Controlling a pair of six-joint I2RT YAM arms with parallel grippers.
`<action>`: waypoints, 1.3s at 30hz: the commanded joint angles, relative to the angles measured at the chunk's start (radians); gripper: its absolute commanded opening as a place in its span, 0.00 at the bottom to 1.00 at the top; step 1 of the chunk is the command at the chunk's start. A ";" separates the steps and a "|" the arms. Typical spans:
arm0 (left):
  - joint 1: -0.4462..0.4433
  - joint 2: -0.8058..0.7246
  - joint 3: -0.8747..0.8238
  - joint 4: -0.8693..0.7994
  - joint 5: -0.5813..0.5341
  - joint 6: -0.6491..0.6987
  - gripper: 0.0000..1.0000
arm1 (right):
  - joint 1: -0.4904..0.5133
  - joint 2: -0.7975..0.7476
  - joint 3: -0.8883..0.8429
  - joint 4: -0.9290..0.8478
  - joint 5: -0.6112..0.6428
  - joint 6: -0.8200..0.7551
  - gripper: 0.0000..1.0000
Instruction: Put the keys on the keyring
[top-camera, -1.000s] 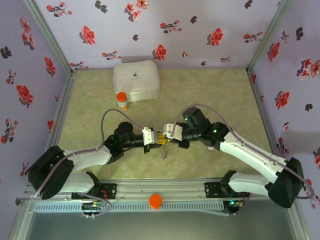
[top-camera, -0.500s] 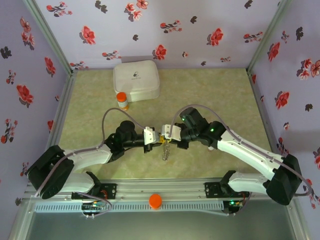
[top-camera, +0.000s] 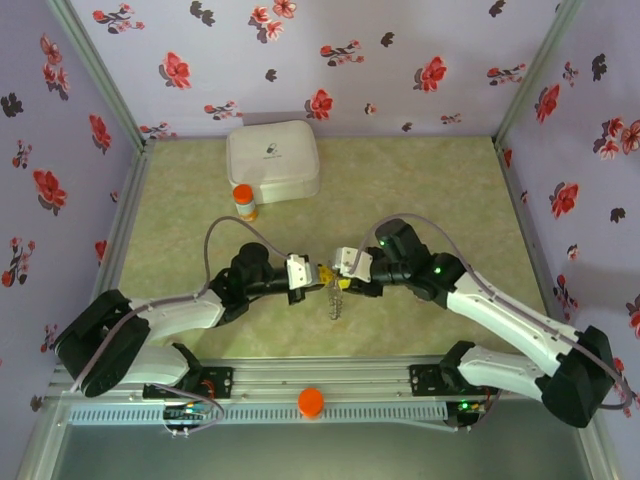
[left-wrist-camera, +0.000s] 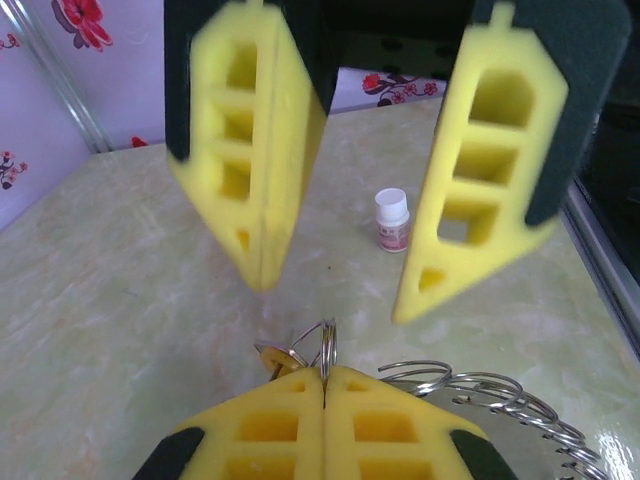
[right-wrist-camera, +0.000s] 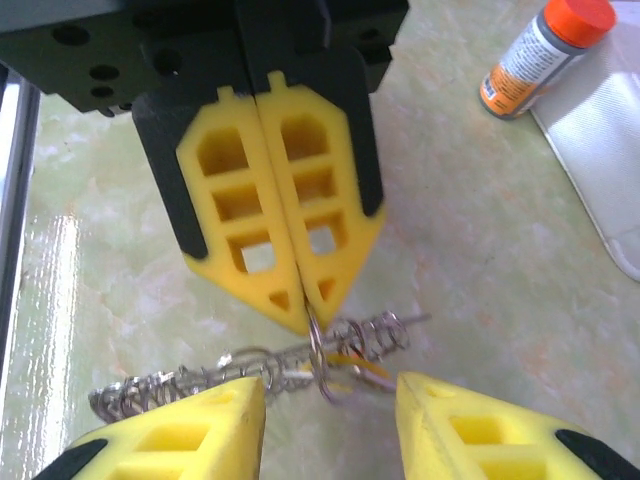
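1. The keyring (right-wrist-camera: 378, 338), a silvery coiled wire spring, hangs between the two hands over the front middle of the tabletop (right-wrist-camera: 480, 260). Whether its free end touches the surface cannot be told.
2. A brassy key (right-wrist-camera: 352, 367) lies against the spring at a thin wire loop (right-wrist-camera: 318, 352). Whether it is threaded onto the spring cannot be told, and the red-tagged key cannot be made out.
3. The left hand (right-wrist-camera: 308, 312) is closed, its tips pinching the top of the wire loop. This looks like the only grip carrying the bundle.
4. The right hand (right-wrist-camera: 330, 388) is open, its pads on either side of the loop and touching nothing.
5. Main risk: the pinch is at the very fingertips, on thin wire. A nudge from the right hand could twist the loop free and drop everything.
6. If the right hand closes, it could catch spring coils along with the loop. The parts would then jam rather than slide on.
7. The hands sit tip to tip, so a small misaim could knock pad against pad.
8. The bottle (right-wrist-camera: 540, 55) and the white case (top-camera: 272, 160) stand well apart and pose no hazard.
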 joint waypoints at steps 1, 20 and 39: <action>-0.006 -0.034 -0.020 0.073 -0.003 0.038 0.00 | -0.005 -0.045 -0.038 0.002 0.054 -0.069 0.40; -0.004 -0.055 -0.065 0.205 0.011 -0.027 0.00 | 0.061 0.021 -0.012 0.078 0.095 -0.107 0.28; 0.011 -0.013 -0.068 0.347 -0.011 -0.186 0.00 | 0.085 0.009 -0.026 0.079 0.156 -0.123 0.00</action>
